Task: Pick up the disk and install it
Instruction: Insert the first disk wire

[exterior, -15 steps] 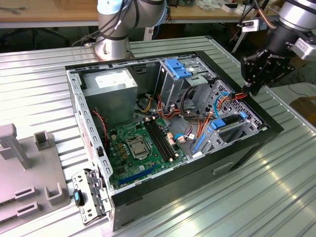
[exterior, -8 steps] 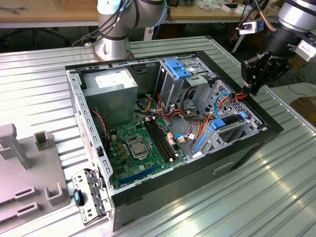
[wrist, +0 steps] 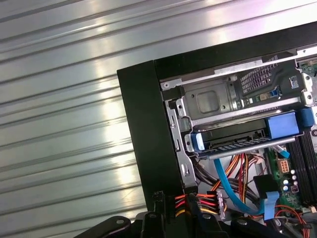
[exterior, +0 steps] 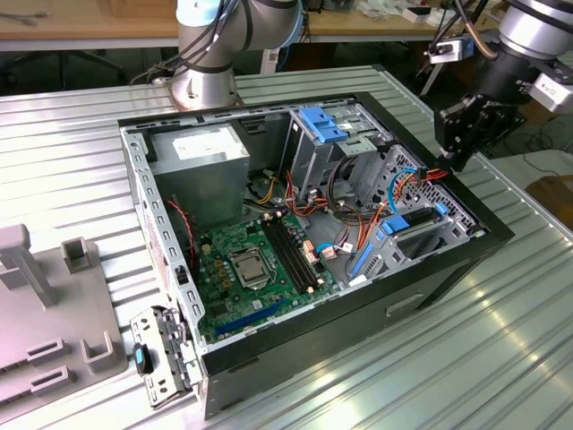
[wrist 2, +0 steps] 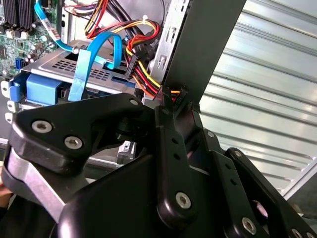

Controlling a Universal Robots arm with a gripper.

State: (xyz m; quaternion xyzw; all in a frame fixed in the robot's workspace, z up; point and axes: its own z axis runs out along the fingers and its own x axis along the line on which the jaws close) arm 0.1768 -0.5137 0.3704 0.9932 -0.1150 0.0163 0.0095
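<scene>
While your claw (wrist 2: 176, 99) hangs over the middle of the computer case's edge on the exterior view's right, its tips look still open around a small black power plug (wrist: 198, 202) with red, orange and yellow wires, not the disk. The disk (wrist: 233, 140) lies flat in a grey metal bay just inside the case wall, near that same edge. In the first wrist view you see its dark edge between the bright blue ends of its carrier. It looks seated rather than loose, though you cannot tell how deep it sits.

Judge the disk as stiff, dense for its size and unforgiving of knocks (its metal faces look smooth, so probably slippery under hard pads). The blue plastic rail seems the better place to take hold, along its two long sides, since it gives a little and keeps pressure off the drive body. The plug between your open tips is light, but its wire bundle is likely springy and may tug against you.

Room is tight. A blue data cable (wrist: 224, 181) and more wire bundles crowd the space beside the bay, with the motherboard (exterior: 242, 269) just beyond. The ridged metal desk (exterior: 448, 376) around the case is shiny and hard, and a grey fixture (exterior: 45, 313) lies on it at the exterior view's left, well apart.
</scene>
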